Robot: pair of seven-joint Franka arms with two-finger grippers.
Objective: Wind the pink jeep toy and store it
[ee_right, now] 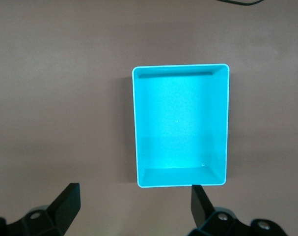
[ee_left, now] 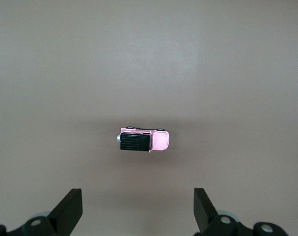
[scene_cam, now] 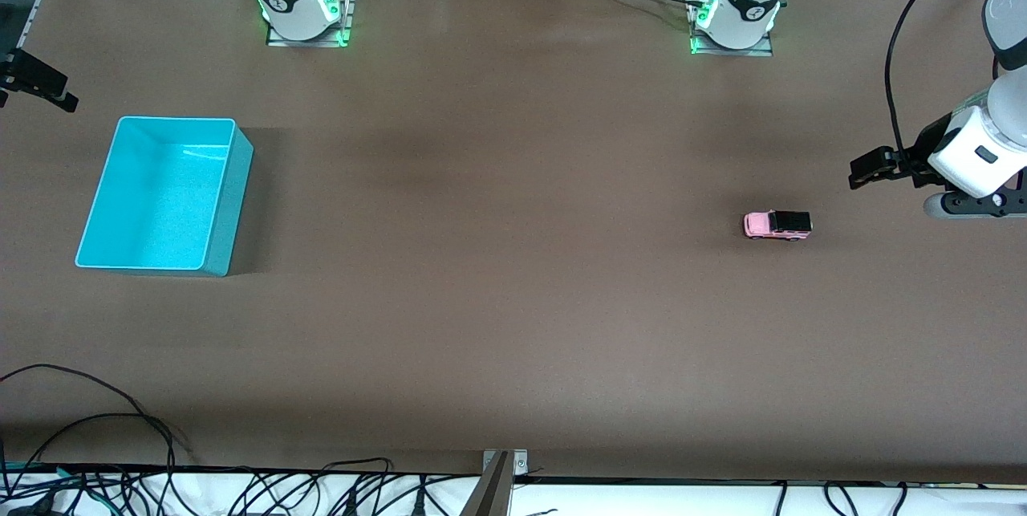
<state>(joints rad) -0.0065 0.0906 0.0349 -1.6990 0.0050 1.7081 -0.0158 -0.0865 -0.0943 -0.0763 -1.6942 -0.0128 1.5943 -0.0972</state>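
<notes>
The pink jeep toy (scene_cam: 777, 225) is found on the brown tabletop (scene_cam: 497, 299), toward the left arm's end and well apart from every edge. It rests on its wheels, lengthwise along the tabletop: the pink hood is turned toward the right arm's end, the black-roofed rear toward the left arm's end. Nothing is in contact with it.

A turquoise bin (scene_cam: 227, 203) is placed toward the right arm's end of the tabletop, well apart from the toy. It is rectangular and open-topped, and its interior (as seen in the right wrist view (ee_right: 139, 128)) holds nothing.

The left pincer (scene_cam: 870, 171) is held in the air over the left arm's end of the tabletop, near the toy but not touching it. In the left wrist view the pincer (ee_left: 138, 211) is seen with both fingers (ee_left: 70, 209) spread wide — the jeep (ee_left: 143, 140) lies on the tabletop between and ahead of them, and nothing is gripped.

The right pincer (ee_right: 135, 209) is shown in its own wrist view and partly in the front view; it is held over the tabletop by the turquoise bin. Its fingers (ee_right: 66, 204) are likewise spread fully apart, and nothing is held between them.

Loose black cables (scene_cam: 96, 452) are seen along the tabletop edge nearest the front camera, at the right arm's end.
</notes>
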